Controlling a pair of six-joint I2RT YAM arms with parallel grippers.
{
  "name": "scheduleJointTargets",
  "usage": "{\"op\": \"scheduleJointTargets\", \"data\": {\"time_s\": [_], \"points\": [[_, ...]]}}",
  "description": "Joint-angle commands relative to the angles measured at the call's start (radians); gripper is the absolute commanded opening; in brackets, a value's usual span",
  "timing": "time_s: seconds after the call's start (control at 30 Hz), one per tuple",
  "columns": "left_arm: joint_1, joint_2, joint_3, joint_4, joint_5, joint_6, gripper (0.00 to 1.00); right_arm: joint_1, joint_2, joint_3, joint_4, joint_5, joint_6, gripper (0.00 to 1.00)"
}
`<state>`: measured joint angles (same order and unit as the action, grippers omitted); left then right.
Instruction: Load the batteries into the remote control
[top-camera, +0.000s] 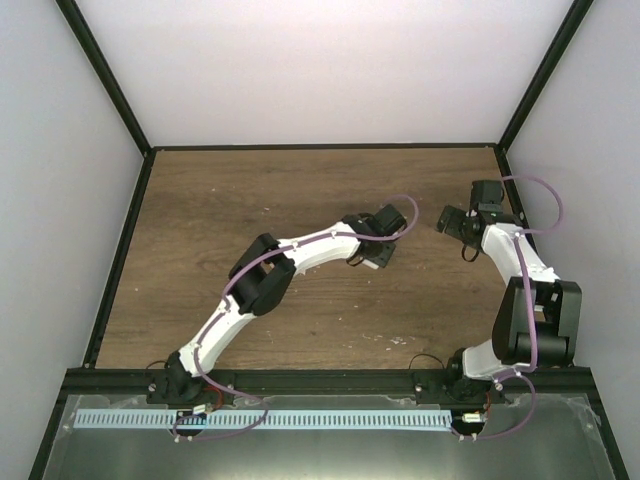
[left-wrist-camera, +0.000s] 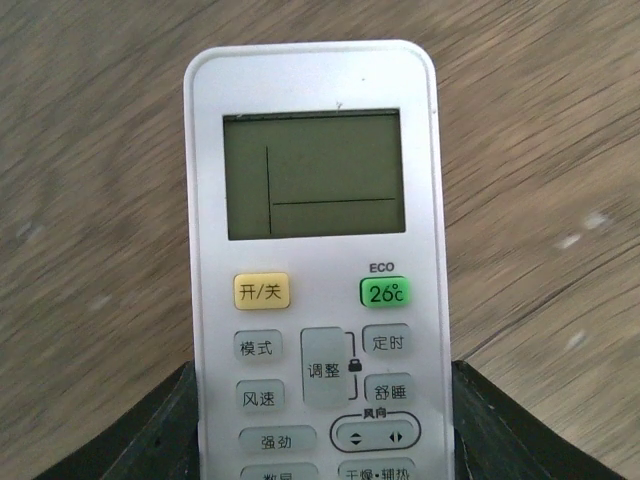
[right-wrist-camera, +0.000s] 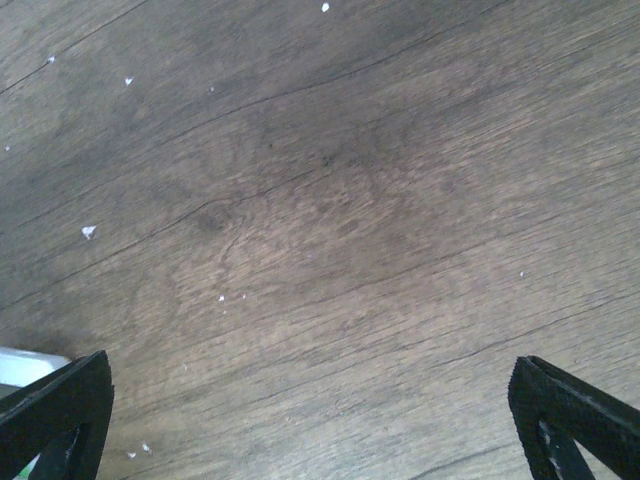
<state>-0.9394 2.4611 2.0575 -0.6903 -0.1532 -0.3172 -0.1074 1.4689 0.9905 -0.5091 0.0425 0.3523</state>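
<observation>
A brown wooden table (top-camera: 220, 200) sits inside white walls and a black frame. The left gripper (left-wrist-camera: 325, 400) is clamped on the remote (left-wrist-camera: 315, 260), one black finger (left-wrist-camera: 165, 430) against each long edge of its lower, button end. In the left wrist view its long axis runs straight out from the fingers, display end farthest away, front face to the camera. It is white with rounded corners and has a grey-green display crossed by two thin dark lines. Below that are a yellow button, a green "26°C" button under "ECO", and grey buttons with Chinese characters. The table behind it is blurred. The right gripper (right-wrist-camera: 315, 420) hangs over bare wood dotted with white crumbs (right-wrist-camera: 88, 232), its fingers spread wide and holding nothing.
</observation>
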Motion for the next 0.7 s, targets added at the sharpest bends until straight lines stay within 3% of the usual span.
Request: {"op": "scheduleJointTargets", "data": {"time_s": [0.0,0.2,0.43,0.67], "points": [[0.060,-0.106,-0.190,-0.019,0.001,0.008,0.30,-0.003,-0.049,-0.026,0.025,-0.046,-0.021,1.00],[0.091,-0.305,-0.498,0.055,0.022,0.045,0.27,-0.003,-0.047,-0.035,0.030,-0.071,-0.023,1.00],[0.128,-0.437,-0.681,0.088,0.105,0.044,0.28,-0.003,-0.031,-0.018,0.034,-0.093,-0.033,1.00],[0.165,-0.455,-0.725,0.120,0.165,0.088,0.49,-0.003,-0.001,0.019,0.023,-0.095,-0.039,1.00]]}}
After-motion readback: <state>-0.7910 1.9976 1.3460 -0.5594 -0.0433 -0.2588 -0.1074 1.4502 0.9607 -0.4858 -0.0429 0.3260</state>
